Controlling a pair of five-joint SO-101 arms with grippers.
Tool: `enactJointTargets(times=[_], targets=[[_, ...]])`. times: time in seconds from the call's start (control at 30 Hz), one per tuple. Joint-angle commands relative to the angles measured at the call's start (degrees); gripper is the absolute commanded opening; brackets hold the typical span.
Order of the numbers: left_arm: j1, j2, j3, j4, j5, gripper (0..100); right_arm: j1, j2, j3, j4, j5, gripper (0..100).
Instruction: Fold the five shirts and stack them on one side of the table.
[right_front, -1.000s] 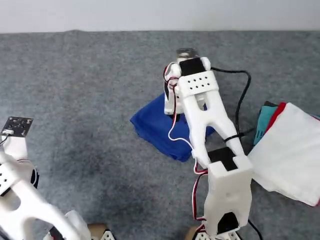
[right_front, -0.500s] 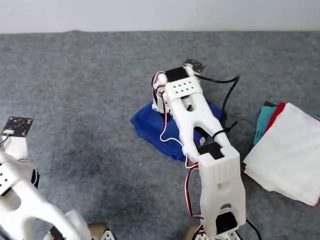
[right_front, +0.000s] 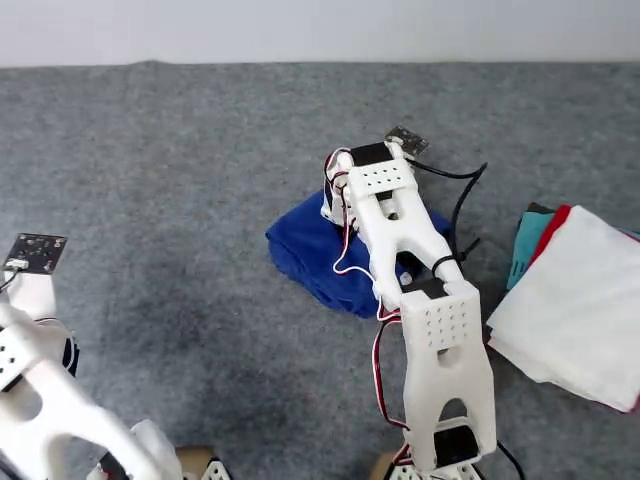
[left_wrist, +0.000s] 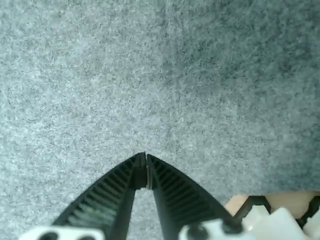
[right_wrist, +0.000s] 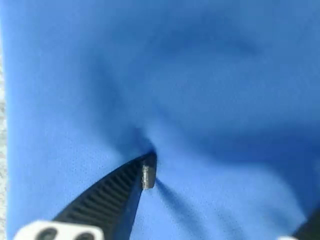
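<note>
Right gripper (right_wrist: 227, 200), seemingly spread, presses blue shirt (right_front: 305, 255).

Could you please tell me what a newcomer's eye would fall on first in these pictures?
The blue shirt bunched in the middle of the grey table stands out first, with the right gripper pushing one fingertip into its cloth. Next comes the stack of folded shirts at the right edge of the high view, white on top with red and teal edges beneath. The left gripper hangs shut above bare table.
</note>
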Motion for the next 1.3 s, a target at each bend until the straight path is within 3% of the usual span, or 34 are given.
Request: enactJointTargets(times=[0.0,0.1,0.13,0.2,0.37,0.8,1.0,1.27], targets=[[0.97,-1.14,-0.13,-1.05,0.35,1,1.45,2.86,-1.14,0.57,-0.18,27.0],[2.2,-1.41,-0.13,-0.97,0.35,1,1.54,2.86,-1.14,2.07,-0.09,3.5],[2.64,-1.41,-0.13,-0.97,0.35,1,1.54,2.86,-1.14,2.15,0.0,0.0],[3.16,-1.41,-0.13,-0.7,0.35,1,1.54,2.59,-1.23,4.09,0.26,5.7],[3.34,-1.49,-0.13,-0.7,0.35,1,2.42,1.45,-1.67,7.6,1.14,1.3],[3.25,-1.49,-0.22,-0.53,0.35,1,5.41,-21.32,-1.93,20.35,18.55,0.8],[3.34,-1.49,-0.22,-0.53,0.35,1,5.49,-30.73,-1.58,20.53,23.82,0.8],[3.16,-1.49,-0.31,0.09,0.35,1,5.05,-32.75,-2.02,19.91,26.73,0.8]])
